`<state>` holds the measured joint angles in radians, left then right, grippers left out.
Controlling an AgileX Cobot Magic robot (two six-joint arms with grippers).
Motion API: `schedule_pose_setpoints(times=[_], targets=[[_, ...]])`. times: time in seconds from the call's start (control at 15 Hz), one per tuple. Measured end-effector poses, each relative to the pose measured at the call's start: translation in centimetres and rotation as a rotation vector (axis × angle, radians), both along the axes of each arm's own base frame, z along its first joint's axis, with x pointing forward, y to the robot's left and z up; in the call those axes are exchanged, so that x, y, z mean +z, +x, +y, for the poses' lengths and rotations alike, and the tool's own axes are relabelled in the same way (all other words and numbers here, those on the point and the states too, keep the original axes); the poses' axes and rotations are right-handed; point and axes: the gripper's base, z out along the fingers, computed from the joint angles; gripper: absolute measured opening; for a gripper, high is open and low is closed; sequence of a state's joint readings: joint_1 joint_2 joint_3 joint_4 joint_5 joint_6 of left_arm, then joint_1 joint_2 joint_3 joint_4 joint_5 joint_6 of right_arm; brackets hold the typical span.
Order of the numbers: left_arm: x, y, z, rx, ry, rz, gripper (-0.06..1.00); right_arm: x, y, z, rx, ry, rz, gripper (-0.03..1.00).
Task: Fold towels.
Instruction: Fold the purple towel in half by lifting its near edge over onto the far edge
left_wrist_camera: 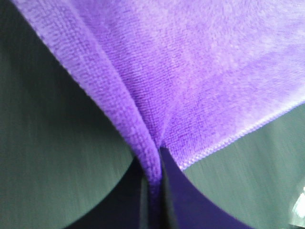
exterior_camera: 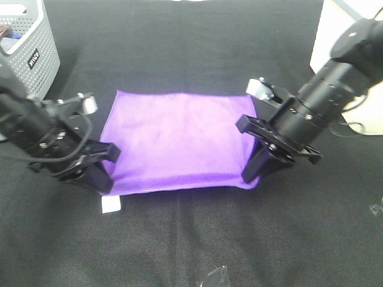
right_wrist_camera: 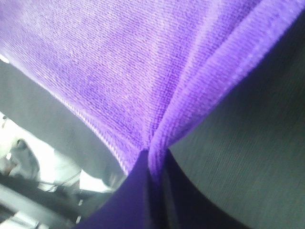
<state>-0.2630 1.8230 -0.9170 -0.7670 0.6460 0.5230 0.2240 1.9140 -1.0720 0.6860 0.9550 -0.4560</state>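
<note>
From above, the purple towel [exterior_camera: 179, 140] lies spread on the black bench [exterior_camera: 209, 239], with the left tool [exterior_camera: 103, 167] and right tool [exterior_camera: 258, 162] at its near corners. Left wrist view — the left tool is clamped tight on a pinched edge. Right wrist view — the right tool likewise grips a pinched corner.

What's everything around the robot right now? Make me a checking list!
Surface: black tabletop, dark and matte.
Job's things: purple towel spread out, both near corners pinched; white tag lying by its left near corner.
Clutter: grey basket at the far left; something clear at the near edge, too small to tell.
Grippers: left gripper shut on the towel; right gripper shut on the towel.
Cables: black cable looping on the left arm.
Surroundings: white object at the far right.
</note>
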Motion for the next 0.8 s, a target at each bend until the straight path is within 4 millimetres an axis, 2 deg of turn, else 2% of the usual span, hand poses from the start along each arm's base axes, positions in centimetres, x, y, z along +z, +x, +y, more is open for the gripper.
schedule_pose_setpoints(times=[0.2, 0.33, 0.6, 0.8], targets=[[1.2, -0.1, 0.0, 0.009, -0.013, -0.042, 0.00, 0.3, -0.2, -0.1, -0.004, -0.010, -0.026, 0.01], [1.9, 1.5, -0.3, 0.023, -0.015, -0.102, 0.00, 0.6, 1.7, 0.0, -0.008, -0.029, -0.107, 0.01], [2.9, 7.5, -1.8, 0.038, -0.042, -0.214, 0.00, 1.6, 8.8, 0.4, -0.034, -0.019, -0.252, 0.01], [2.5, 12.3, -2.9, 0.059, -0.065, -0.277, 0.00, 0.9, 13.6, 0.0, -0.066, 0.006, -0.278, 0.01]])
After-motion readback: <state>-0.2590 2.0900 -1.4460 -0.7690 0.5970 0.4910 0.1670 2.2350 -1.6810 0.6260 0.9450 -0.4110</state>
